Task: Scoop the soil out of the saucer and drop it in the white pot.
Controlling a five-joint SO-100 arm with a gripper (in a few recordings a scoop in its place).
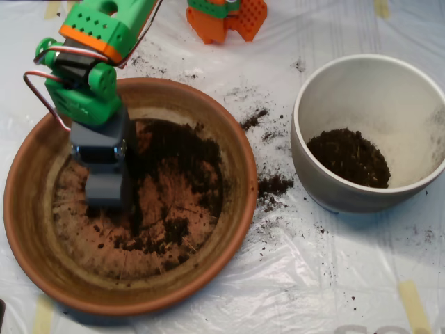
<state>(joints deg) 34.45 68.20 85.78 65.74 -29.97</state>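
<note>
The grey hand (pixel 106 188) sits low in the left part of the saucer (pixel 240 167), whether apart or together I cannot tell. Soil (pixel 181 156) lies just right of it, crumbs (pixel 273 184) on the bench (pixel 292 278), more (pixel 348 156) in the white pot (pixel 306 149) at right

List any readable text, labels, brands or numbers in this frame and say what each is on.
No text can be read.
Plastic sheet, bottom right edge: faint grey marks that may be letters, cut off and too blurred to read.
Saucer, white pot, gripper, green arm: no visible lettering or labels.
</note>
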